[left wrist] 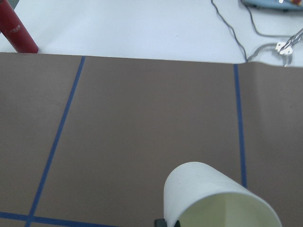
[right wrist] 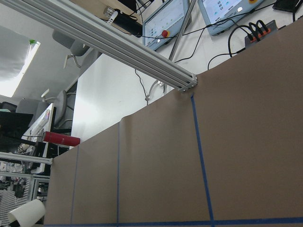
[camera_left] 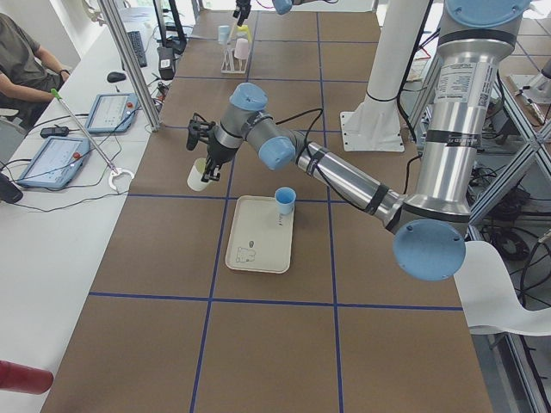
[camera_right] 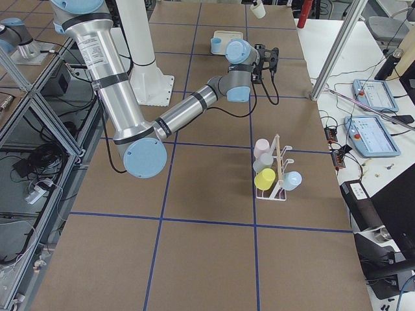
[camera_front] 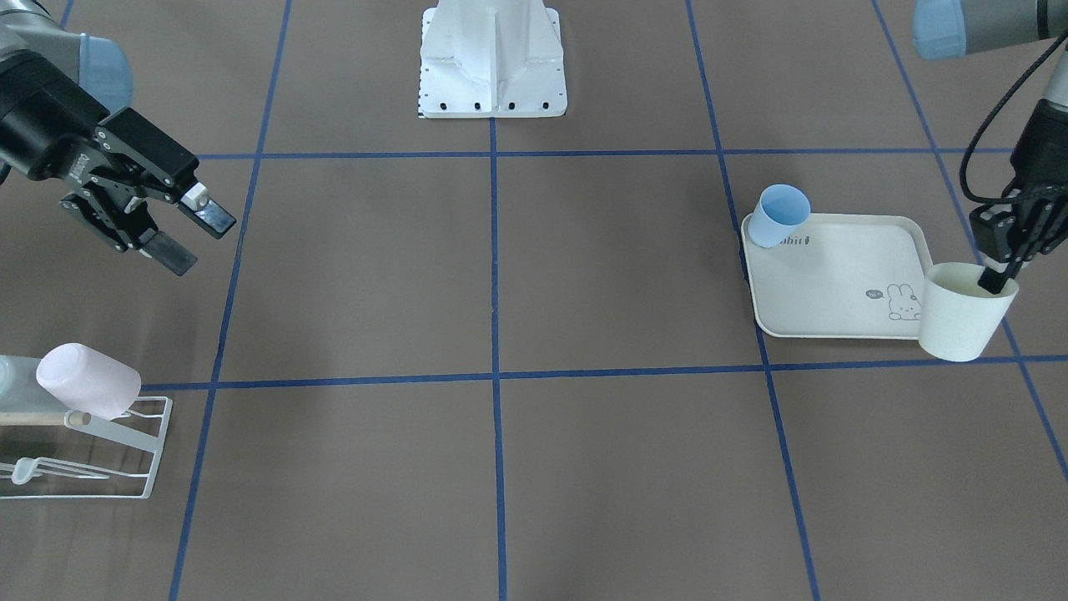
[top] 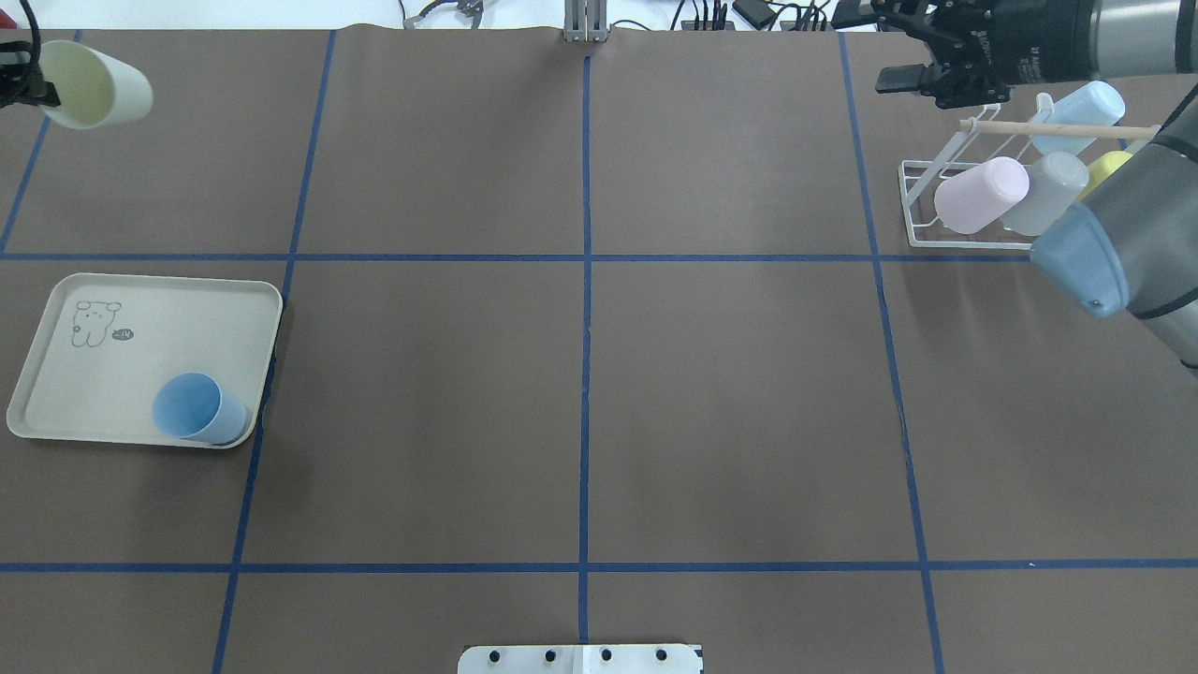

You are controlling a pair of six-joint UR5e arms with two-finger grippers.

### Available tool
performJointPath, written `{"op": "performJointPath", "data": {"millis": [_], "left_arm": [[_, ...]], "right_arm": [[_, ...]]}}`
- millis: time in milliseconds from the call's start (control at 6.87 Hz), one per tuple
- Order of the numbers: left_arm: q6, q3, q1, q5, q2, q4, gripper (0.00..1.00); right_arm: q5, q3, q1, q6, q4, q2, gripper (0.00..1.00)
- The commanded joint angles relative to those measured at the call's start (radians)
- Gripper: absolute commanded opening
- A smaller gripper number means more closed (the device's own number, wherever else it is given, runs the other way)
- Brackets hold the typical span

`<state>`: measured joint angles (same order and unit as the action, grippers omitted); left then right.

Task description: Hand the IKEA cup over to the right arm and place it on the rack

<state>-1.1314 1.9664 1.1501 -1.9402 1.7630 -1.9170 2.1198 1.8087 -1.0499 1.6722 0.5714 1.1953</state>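
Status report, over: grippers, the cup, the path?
Left gripper shut on cream cup at rim, aloft, off the tray. Right gripper open, empty, near rack. Rack carries four cups; no obstacle seen between arms.

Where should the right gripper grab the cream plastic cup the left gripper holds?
Probably the lower wall of the cream plastic cup, approached from the side opposite the left gripper, which pinches the rim with one finger inside, leaving the tapered body free.
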Motion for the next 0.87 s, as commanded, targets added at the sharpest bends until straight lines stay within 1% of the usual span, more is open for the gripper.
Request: {"op": "performJointPath", "data": {"millis": [0, 146, 291, 437, 728], "left_arm": [[-0.396, 0.002, -0.116, 0.003, 0.119, -0.086, 0.0], [-0.57, 0.002, -0.159, 0.023, 0.162, -0.161, 0.0], [-0.7, 0.003, -0.205, 0.055, 0.176, -0.247, 0.0], [-0.841, -0.003, -0.283, 0.135, 0.179, -0.384, 0.0], [-1.113, -0.02, -0.363, 0.271, 0.179, -0.616, 0.0]], "right_arm": [[-0.191, 0.0, 0.1, 0.174, -0.143, -0.005, 1.0], [-0.277, -0.002, 0.146, 0.238, -0.201, -0.005, 1.0], [-0.323, -0.002, 0.174, 0.25, -0.221, -0.005, 1.0], [-0.371, -0.005, 0.207, 0.25, -0.263, -0.005, 1.0], [-0.394, -0.003, 0.235, 0.25, -0.286, -0.006, 1.0]]}}
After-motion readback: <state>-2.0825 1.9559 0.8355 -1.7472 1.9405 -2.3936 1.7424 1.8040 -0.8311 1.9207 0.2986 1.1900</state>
